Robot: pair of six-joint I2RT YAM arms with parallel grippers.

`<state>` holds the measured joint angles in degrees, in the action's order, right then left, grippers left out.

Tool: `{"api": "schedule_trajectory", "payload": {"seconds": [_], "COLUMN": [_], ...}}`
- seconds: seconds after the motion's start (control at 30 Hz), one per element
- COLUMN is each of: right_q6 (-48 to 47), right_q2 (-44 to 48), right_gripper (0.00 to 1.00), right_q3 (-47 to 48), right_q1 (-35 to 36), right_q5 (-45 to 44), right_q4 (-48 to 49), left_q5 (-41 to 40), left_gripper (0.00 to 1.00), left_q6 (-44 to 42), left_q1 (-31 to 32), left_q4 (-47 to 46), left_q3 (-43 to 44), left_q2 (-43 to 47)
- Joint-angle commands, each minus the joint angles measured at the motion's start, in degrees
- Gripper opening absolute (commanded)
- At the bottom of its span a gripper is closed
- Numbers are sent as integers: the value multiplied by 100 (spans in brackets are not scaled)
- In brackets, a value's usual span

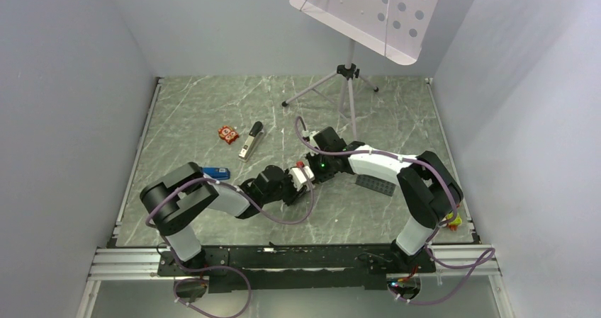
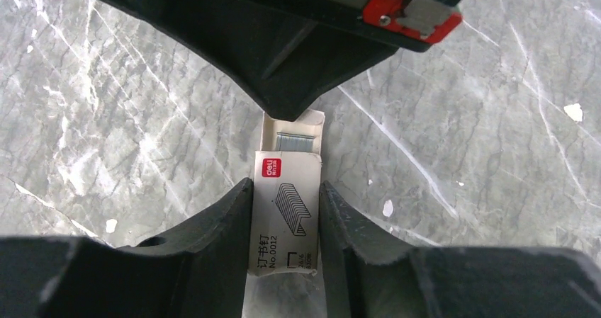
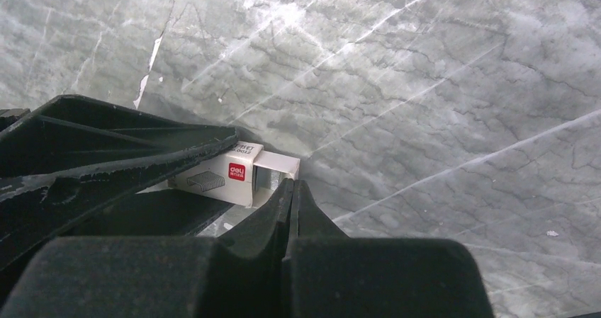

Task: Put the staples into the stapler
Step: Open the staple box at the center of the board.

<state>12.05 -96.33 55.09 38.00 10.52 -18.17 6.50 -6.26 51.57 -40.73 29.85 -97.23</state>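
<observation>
A small white staple box (image 2: 285, 190) with a red logo lies on the marble table, its inner tray pulled out. The silver-grey staples (image 2: 296, 142) show in that tray. My left gripper (image 2: 285, 219) straddles the box, both fingers pressed against its long sides. My right gripper (image 3: 292, 185) is shut, its tips at the open tray end right by the staples (image 3: 270, 179), with nothing visible between them. In the top view both grippers meet at mid-table (image 1: 305, 176). The black-and-silver stapler (image 1: 251, 141) lies apart, farther back and to the left.
A blue stapler-like object (image 1: 216, 172) lies by my left arm. A small red-orange figure sits beside the stapler. A dark flat plate (image 1: 375, 185) lies under my right arm. A tripod (image 1: 347, 84) with a white perforated board (image 1: 368, 13) stands at the back.
</observation>
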Motion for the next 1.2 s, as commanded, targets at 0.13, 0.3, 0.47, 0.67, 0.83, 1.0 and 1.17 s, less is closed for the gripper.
{"api": "schedule_trajectory", "payload": {"seconds": [0.13, 0.3, 0.47, 0.67, 0.83, 1.0, 1.17], "right_q6": [-75, -99, -111, -126, -141, -151, -151], "right_q2": [17, 18, 18, 14, 10, 3, 10], "right_gripper": [0, 0, 0, 0, 0, 0, 0], "right_q3": [41, 54, 54, 54, 54, 54, 54], "right_q1": [-3, -12, -13, -20, -17, -8, -17], "right_q5": [-187, -244, -257, -301, -324, -336, -315], "right_q4": [-20, -28, -27, -26, -28, -28, -28], "left_q5": [-170, -149, -83, -27, -19, -9, -9], "left_gripper": [28, 30, 36, 42, 45, 47, 47], "left_q6": [118, 171, 186, 193, 195, 228, 248], "left_q1": [-9, -13, -10, -12, -14, -8, -15], "left_q4": [190, 113, 162, 193, 247, 224, 192], "left_q3": [-339, -549, -623, -645, -683, -730, -736], "left_q2": [221, 302, 328, 366, 402, 405, 398]}}
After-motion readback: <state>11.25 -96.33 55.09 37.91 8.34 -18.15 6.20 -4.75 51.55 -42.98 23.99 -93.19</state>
